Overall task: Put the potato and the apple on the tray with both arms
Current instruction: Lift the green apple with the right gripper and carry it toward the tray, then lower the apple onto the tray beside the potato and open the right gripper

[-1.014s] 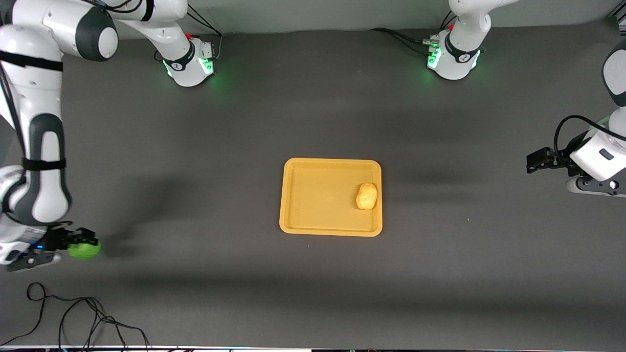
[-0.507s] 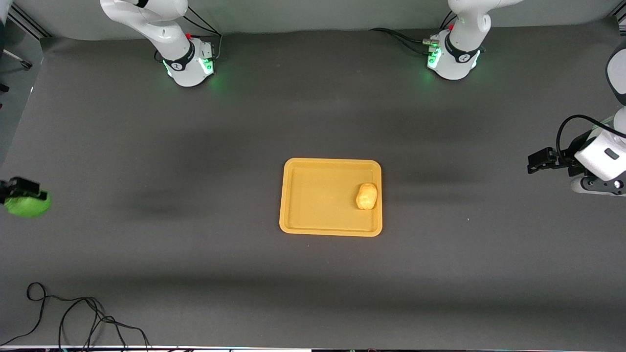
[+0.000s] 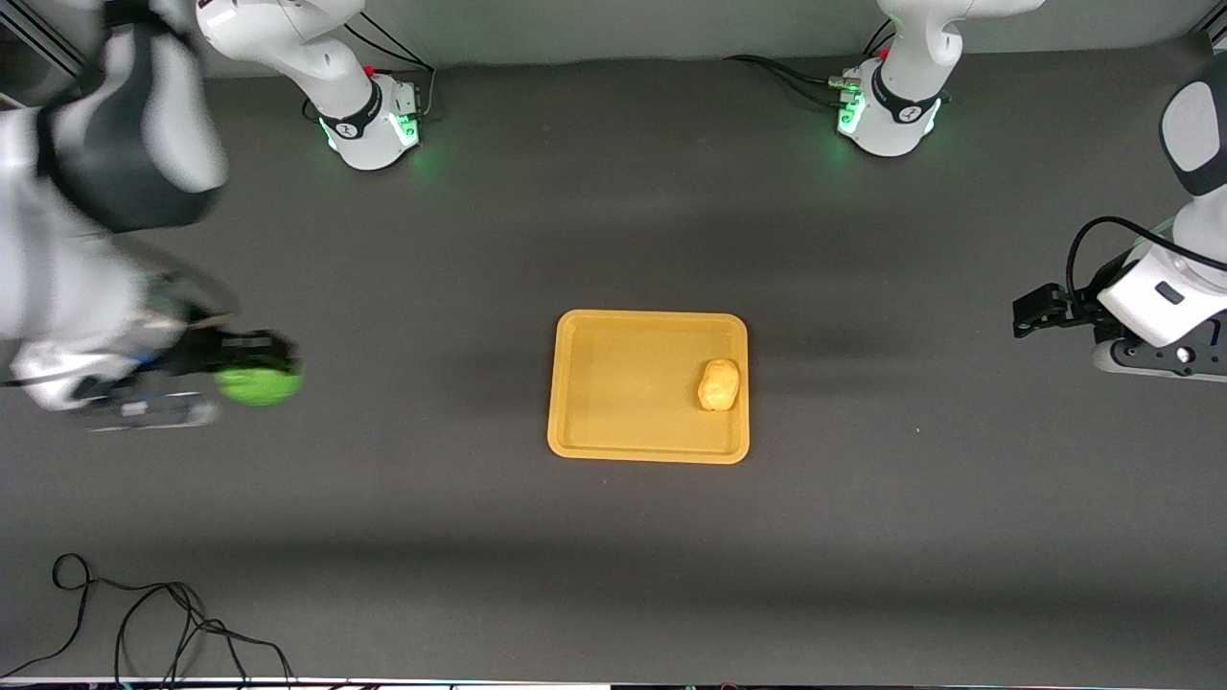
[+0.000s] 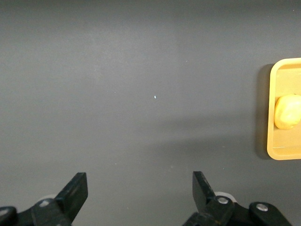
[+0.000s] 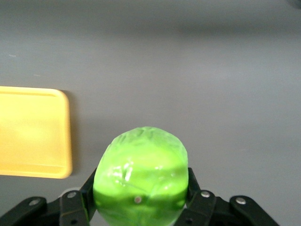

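The yellow-orange tray [image 3: 613, 436] lies mid-table. The yellow-tan potato [image 3: 718, 384] lies in it by the rim toward the left arm's end; both show in the left wrist view, the potato [image 4: 288, 111] in the tray [image 4: 273, 141]. My right gripper [image 3: 251, 372] is shut on the bright green apple [image 3: 259, 385] and holds it above the bare table toward the right arm's end, apart from the tray. The right wrist view shows the apple [image 5: 141, 181] between the fingers, with the tray's corner [image 5: 35, 132] off to one side. My left gripper [image 3: 1030, 313] is open and empty over the table at the left arm's end.
A black cable [image 3: 144, 623] lies looped on the table near the front camera at the right arm's end. The two arm bases [image 3: 369, 120] [image 3: 887, 110] stand along the table's edge farthest from the front camera.
My right gripper has lifted the apple off the table, swung outward toward the table's end, then moved toward the tray. My left gripper has shifted slightly toward the tray.
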Controlling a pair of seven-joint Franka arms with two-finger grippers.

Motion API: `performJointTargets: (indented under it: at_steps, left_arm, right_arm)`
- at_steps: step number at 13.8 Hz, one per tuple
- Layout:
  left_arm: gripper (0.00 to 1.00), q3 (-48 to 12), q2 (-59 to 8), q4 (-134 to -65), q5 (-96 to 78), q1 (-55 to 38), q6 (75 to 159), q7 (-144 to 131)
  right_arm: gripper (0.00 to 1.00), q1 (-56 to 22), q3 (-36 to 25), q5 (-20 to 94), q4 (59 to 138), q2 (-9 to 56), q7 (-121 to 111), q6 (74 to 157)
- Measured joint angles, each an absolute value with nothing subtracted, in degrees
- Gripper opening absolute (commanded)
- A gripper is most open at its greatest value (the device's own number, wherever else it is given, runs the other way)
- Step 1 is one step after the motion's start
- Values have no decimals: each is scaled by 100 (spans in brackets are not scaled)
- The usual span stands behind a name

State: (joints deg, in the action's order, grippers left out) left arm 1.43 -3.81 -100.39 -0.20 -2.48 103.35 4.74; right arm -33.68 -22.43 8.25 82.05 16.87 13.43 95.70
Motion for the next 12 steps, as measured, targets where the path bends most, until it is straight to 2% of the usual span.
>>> performJointTargets:
  at_steps: [3,6,9,12]
  left_arm:
    - [99,711,-380,-10039,-21,-744,10335,468]
    - [99,812,-380,-10040,-23,-781,10333,468]
    - [99,815,-380,-10042,-23,-790,10324,468]
    - [99,815,-381,-9962,-26,-815,10322,468]
  right_arm:
    - [38,-4691,-2209,818,8135,1999,3486,10055]
    - [38,-5509,-2105,825,7354,2915,5292,10279]
    - [38,-5703,-1744,828,6585,3910,6263,10675]
    - [38,-5693,-1649,828,6451,4642,6390,11302]
